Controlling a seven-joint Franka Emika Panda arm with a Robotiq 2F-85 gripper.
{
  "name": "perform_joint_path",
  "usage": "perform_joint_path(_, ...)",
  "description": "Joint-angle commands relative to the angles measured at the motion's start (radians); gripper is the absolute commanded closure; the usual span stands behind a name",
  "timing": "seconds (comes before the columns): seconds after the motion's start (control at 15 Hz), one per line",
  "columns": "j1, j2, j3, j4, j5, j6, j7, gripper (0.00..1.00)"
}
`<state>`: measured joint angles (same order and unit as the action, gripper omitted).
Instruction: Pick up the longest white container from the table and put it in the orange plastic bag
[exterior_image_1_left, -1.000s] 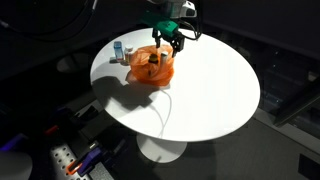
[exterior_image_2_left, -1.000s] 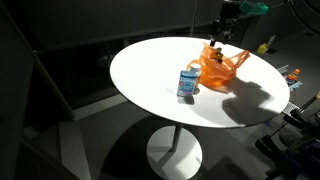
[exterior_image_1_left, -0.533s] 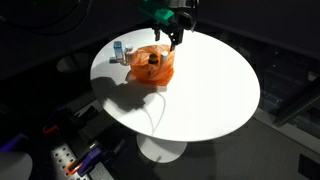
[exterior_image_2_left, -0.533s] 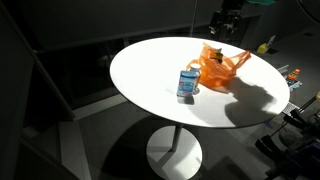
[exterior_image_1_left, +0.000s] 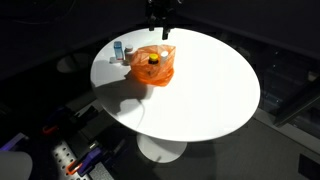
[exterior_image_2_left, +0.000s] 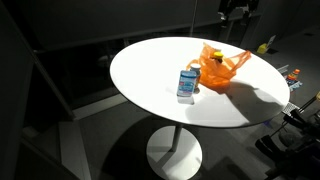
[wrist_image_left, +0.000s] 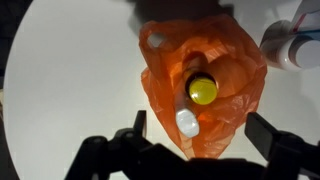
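Dark room; round white table (exterior_image_1_left: 205, 95) holds orange plastic bag (exterior_image_1_left: 156, 66), white container (wrist_image_left: 186, 123) inside; gripper (wrist_image_left: 196, 132) spread wide, empty.

**A:** quick headcount of what's in the shot?

**B:** one table (exterior_image_1_left: 205, 90), one orange plastic bag (wrist_image_left: 165, 65).

**A:** and inside the bag?

**B:** two things in the wrist view: one yellow cap (wrist_image_left: 203, 90) and one white container (wrist_image_left: 187, 123).

**A:** the small bottles (wrist_image_left: 288, 45)?

**B:** looks like two beside the bag, but they overlap, so I can't swear to it.

Round white table (exterior_image_1_left: 205, 95) w/ orange plastic bag (exterior_image_1_left: 155, 68) & small bottles (exterior_image_1_left: 119, 50).
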<state>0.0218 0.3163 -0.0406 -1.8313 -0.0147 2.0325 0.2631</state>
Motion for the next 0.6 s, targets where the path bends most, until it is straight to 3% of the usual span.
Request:
perform_joint_path(0.0,0.023,-0.1,-0.015,-0.041,-0.065,-0.093,0.087,0.0)
perform_joint_path(0.27,0.016,-0.17,-0.002,-0.043,-0.078,-0.187,0.086,0.0)
perform_joint_path(0.53,0.025,-0.263,0.021,-0.114,-0.101,-0.188,0.066,0.0)
